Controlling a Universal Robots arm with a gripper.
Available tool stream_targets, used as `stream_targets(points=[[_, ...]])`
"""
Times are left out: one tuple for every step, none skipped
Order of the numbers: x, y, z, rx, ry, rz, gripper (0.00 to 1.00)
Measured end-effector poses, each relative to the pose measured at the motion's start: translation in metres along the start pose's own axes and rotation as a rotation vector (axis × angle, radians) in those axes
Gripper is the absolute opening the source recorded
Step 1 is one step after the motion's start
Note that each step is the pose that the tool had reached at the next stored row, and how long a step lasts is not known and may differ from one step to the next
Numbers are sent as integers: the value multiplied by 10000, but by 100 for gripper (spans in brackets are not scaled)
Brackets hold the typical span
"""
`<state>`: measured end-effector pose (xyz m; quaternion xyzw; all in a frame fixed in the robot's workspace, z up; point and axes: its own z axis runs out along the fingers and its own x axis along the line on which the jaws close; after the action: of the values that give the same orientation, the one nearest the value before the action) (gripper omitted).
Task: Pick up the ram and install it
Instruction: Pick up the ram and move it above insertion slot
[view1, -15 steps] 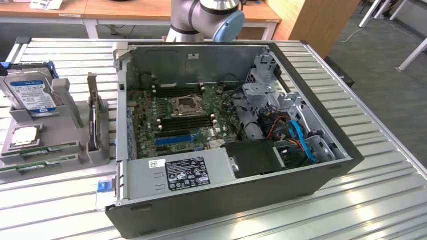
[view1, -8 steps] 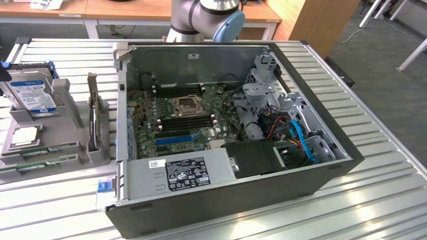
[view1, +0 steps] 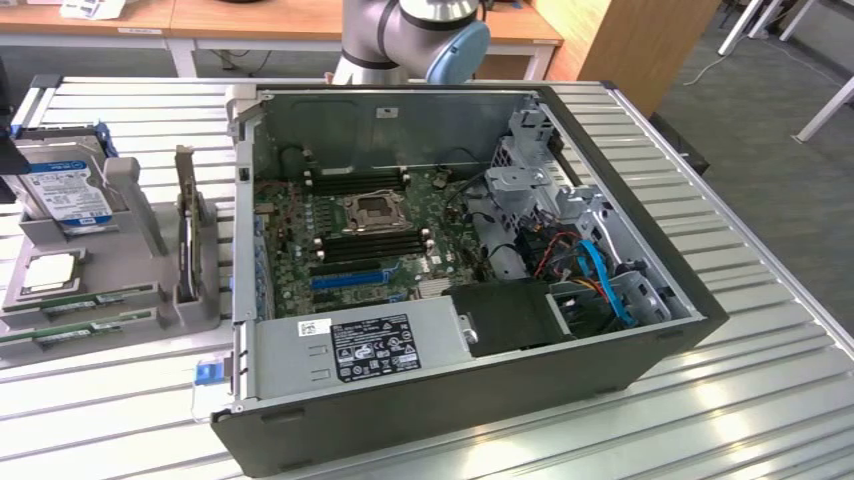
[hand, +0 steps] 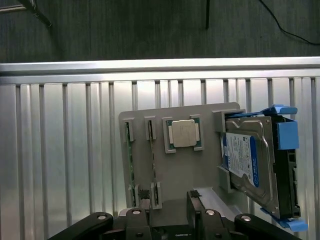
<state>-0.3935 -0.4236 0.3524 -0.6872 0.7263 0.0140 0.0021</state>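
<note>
I am holding my claw (hand: 169, 214) about half open, gripping nothing, just above the grey tray (hand: 200, 170). The ram (hand: 130, 165) is sitting in a tray slot, near the chip (hand: 183, 134) and hard drive (hand: 242, 160).

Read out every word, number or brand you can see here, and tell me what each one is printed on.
No text reads clearly enough to quote.
Hard drive, blue label: print too small to read.
Power supply, black label: blurred, unreadable.
White sticker beside that label: unreadable.
Processor, silver lid: no legible marking.
</note>
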Motion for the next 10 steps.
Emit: stream_targets(points=[[0,0,13,1,-1,0,41],[1,0,25,1,-1,0,41],[1,-1,36,0,0,0,41],[1,-1,47,1,-1,0,41],[1,-1,59,1,0,0,41],[2,-1,71,1,-1,0,41],[2,-1,82,0,0,0,41],[2,-2,93,0,0,0,41],[3,-2,105,0,0,0,41],[3,-2,117,1,0,0,41]])
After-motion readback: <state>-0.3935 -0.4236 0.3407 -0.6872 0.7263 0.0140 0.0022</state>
